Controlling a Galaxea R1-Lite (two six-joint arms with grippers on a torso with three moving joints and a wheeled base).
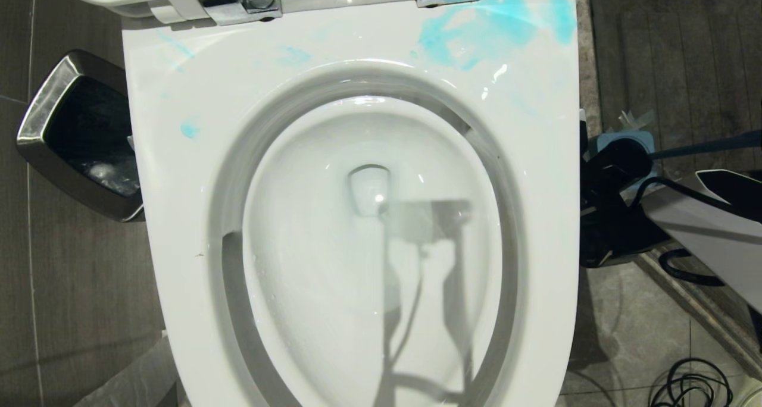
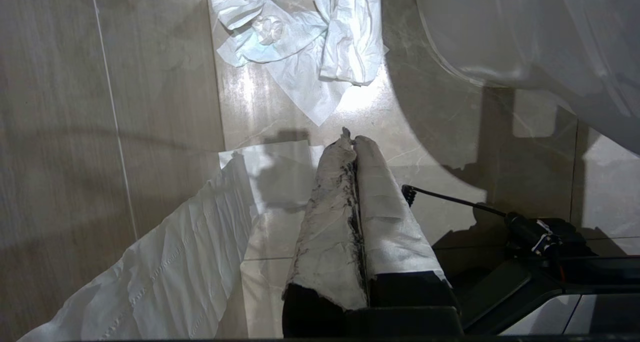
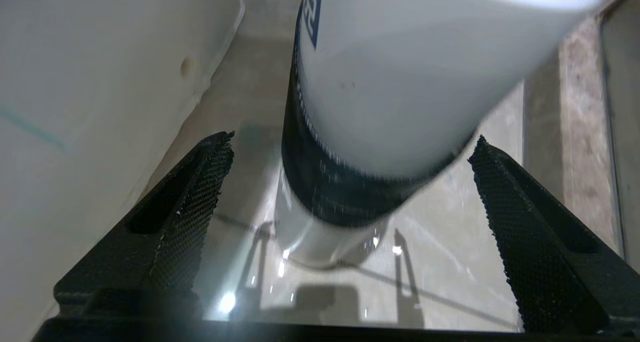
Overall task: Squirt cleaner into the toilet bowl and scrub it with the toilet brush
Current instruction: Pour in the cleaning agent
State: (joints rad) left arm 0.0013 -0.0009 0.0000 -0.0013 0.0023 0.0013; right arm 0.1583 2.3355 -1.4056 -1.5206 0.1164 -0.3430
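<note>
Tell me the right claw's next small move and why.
Probably close on the white cylinder, likely the brush holder or its handle, once centred. The right claw stands wide open with its fingers on either side of the cylinder, touching nothing, beside the toilet. The bowl shows no brush yet.
</note>
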